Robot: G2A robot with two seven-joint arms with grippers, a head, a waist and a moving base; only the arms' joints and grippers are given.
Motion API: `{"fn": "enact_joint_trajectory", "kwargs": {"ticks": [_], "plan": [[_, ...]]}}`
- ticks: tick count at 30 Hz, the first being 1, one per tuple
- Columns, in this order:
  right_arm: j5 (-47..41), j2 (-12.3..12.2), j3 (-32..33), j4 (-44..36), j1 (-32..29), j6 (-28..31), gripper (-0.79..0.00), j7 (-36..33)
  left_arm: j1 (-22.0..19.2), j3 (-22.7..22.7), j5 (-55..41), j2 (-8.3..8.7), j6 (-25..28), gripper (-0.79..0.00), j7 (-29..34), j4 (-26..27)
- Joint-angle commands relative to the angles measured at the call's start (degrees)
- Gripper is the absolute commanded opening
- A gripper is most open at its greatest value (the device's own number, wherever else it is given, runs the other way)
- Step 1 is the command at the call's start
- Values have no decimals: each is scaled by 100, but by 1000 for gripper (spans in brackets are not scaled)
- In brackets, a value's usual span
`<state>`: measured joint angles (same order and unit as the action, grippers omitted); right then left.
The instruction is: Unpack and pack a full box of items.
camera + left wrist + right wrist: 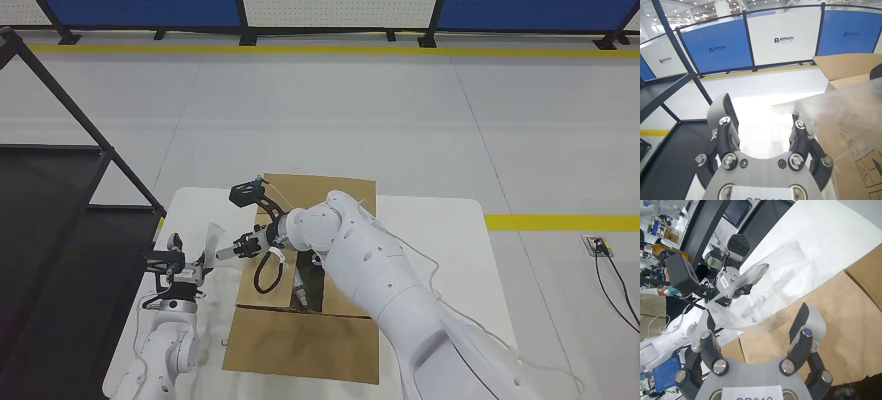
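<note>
**Clear bag hangs between two open claws beside the box**

From where I stand, the left claw (761, 108) is spread wide over the white desk (440, 230), just off the left-hand wall of the open cardboard box (300, 345). One finger (726, 109) is bare. The other is draped by a clear plastic bag (838, 106) that lies across it rather than being pinched.

The right claw (757, 311) is also wide open. It sits above the box's left edge and points toward the other arm. One of its fingers (710, 321) touches the near end of the same bag.

The bag runs as a loose, crumpled strip from that finger over to the left claw, up in the air above the desk and alongside the box. Its far end sticks out flat past the left claw. Whether anything is inside it I cannot tell.

The box stands in the middle of the desk with its front and back flaps folded outward and its side flaps folded in. A black rack (50, 230) stands close by the desk's left side, and blue and white fence panels (715, 47) close off the floor behind.
</note>
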<state>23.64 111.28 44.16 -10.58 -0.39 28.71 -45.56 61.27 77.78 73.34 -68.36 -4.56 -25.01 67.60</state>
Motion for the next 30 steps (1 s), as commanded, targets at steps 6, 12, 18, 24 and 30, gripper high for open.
{"fn": "enact_joint_trajectory", "kwargs": {"ticks": [6,12,18,24,30], "plan": [[18,1,24,7,-3,-5,0,-4,-37,-18,43,-33,56,-785,-7,-102],[39,2,43,3,-5,3,0,0,-52,7,48,-54,92,-785,1,-131],[48,-1,68,12,-1,3,0,16,-41,60,-47,-78,104,-785,-20,-169],[40,-18,109,30,24,10,0,33,-18,101,-169,-108,108,-785,-57,-217],[34,-40,150,27,39,43,0,60,-25,110,-223,-140,74,-785,-66,-277]]}}
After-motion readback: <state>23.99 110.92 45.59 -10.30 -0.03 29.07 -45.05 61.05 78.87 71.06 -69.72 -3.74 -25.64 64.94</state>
